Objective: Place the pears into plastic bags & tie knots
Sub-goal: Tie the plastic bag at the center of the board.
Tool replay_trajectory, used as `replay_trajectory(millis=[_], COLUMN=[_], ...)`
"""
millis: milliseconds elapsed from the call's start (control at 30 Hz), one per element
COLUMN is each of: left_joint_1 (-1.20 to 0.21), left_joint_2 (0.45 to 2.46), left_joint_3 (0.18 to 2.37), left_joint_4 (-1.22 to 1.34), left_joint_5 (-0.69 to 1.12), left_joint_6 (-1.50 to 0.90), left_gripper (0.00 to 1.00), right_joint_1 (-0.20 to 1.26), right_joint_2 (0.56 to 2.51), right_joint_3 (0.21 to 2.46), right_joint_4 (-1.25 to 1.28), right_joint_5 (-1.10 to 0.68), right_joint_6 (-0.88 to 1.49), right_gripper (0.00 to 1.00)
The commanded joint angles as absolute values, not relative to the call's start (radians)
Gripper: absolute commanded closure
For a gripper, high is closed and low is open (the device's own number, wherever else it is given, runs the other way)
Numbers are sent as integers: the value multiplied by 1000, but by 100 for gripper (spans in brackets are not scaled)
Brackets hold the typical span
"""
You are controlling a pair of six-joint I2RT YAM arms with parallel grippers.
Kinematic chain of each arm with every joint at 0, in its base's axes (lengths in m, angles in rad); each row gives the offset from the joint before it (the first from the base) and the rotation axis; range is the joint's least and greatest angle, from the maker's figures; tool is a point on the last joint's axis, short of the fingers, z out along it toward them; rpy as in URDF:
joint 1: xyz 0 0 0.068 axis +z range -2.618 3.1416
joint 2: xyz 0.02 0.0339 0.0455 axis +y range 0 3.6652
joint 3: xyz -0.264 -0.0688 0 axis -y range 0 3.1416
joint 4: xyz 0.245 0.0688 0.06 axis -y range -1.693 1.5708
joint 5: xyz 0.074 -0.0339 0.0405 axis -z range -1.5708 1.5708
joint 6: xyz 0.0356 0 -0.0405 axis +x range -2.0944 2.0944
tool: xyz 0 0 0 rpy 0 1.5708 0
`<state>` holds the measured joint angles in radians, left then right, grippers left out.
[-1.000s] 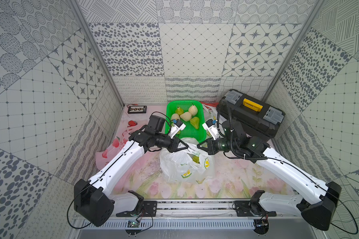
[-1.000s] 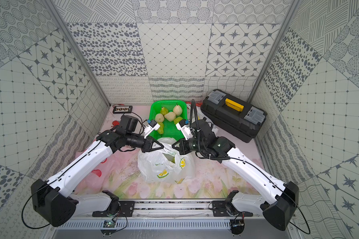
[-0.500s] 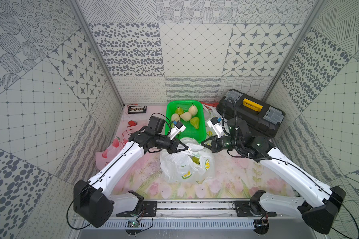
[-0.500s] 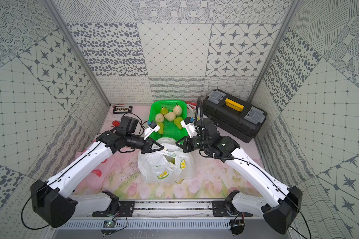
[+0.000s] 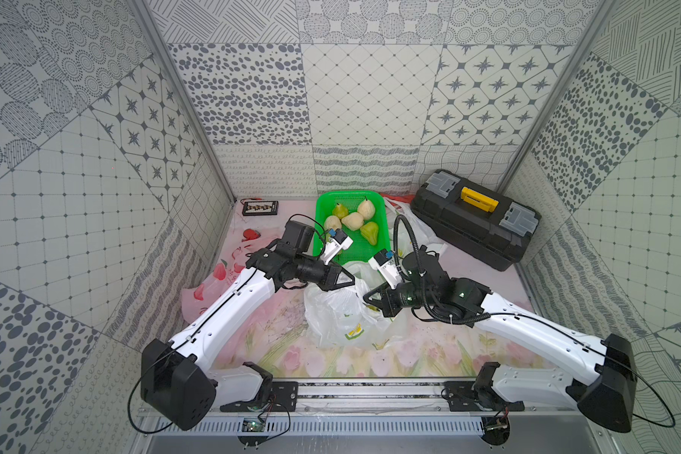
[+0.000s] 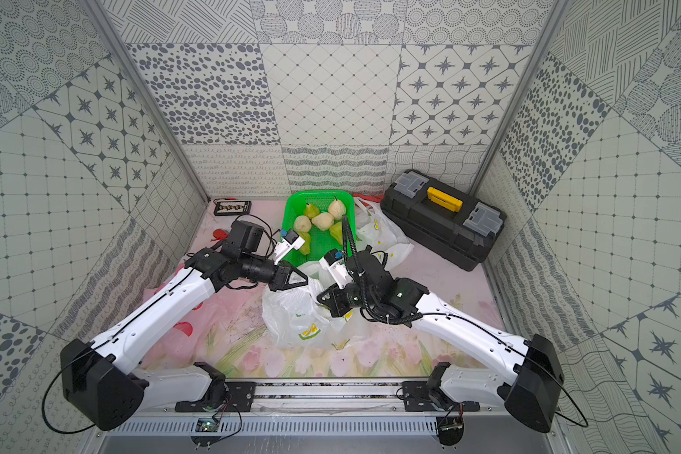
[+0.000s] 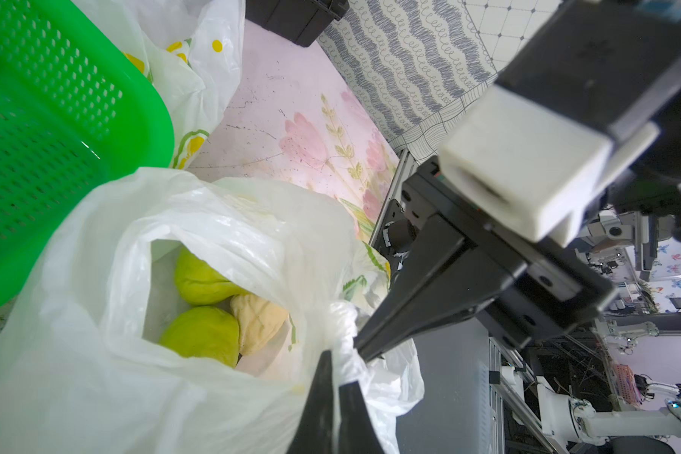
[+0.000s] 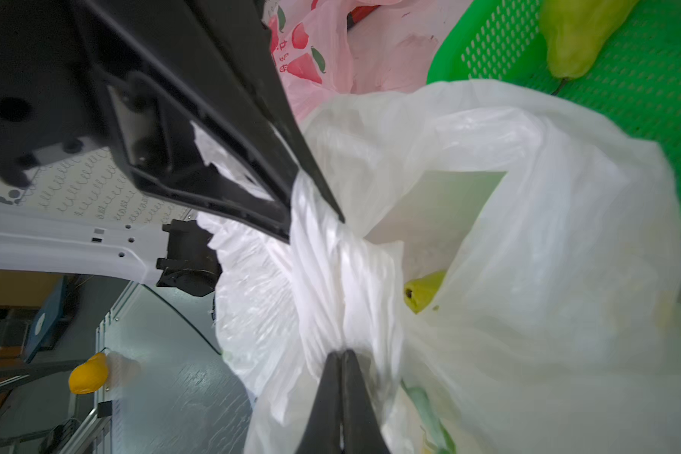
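At the bag's mouth: my left gripper, jaws pressed together, pinched a twisted strand at the rim of a thin, white, translucent plastic carrier bag printed with yellow lemon slices. My right gripper, likewise closed, nipped the same gathered band of film just beside it. The two tips stood close together, a few centimetres apart. The short band ran between them, its long axis along the line from one tip to the other.

Below the tips, the bag sat on the flowered mat against the near rim of a bright green perforated plastic basket, on the side toward my bases. Its mouth gaped on the basket side of the pinch. Inside lay three small pears, two yellow-green and one pale cream. At least five more waited in the basket.

A second lemon-print bag lay crumpled just beside the basket on my right arm's side, with a black plastic toolbox beyond it. A pink strawberry-print bag lay on the basket's opposite side.

I judged the knot not yet made. Neither arm was the nearer, since both held the strand. The coming move turned on that short band between the tips, which had little slack to cross or loop.
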<state>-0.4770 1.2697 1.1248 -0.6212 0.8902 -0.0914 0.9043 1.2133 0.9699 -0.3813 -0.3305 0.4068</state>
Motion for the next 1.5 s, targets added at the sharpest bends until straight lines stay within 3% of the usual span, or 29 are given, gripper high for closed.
replay_trajectory(millis=[0, 167, 300, 500, 800, 967, 1100, 1233, 1333, 1467], left_joint_1=[-476, -483, -485, -492, -523, -526, -531, -531, -531, -532], left_joint_2=[1256, 1235, 1208, 1198, 1232, 1239, 1263, 1262, 1250, 1189], left_joint_3=[1122, 1100, 1094, 1080, 1091, 1099, 1124, 1130, 1128, 1094], left_joint_4=[-465, -455, -534, -551, -628, -631, -647, -643, -645, -592], left_joint_5=[870, 894, 886, 881, 796, 765, 755, 734, 726, 695], left_joint_6=[-167, -188, -126, -94, -31, -15, -7, 3, 23, 60], left_gripper=[100, 100, 79, 63, 59, 63, 73, 98, 100, 100], right_joint_1=[919, 918, 917, 919, 927, 944, 954, 955, 940, 850], right_joint_2=[1243, 1246, 1238, 1245, 1248, 1278, 1305, 1292, 1258, 1180], right_joint_3=[922, 904, 887, 876, 881, 882, 896, 883, 880, 898], right_joint_4=[-296, -238, -186, -158, -121, -69, -64, -68, -103, -184], right_joint_5=[-261, -167, -166, -189, -220, -240, -256, -252, -261, -366], right_joint_6=[360, 362, 395, 423, 482, 519, 525, 525, 507, 499], right_gripper=[100, 100, 100, 100, 100, 100, 100, 100, 100, 83])
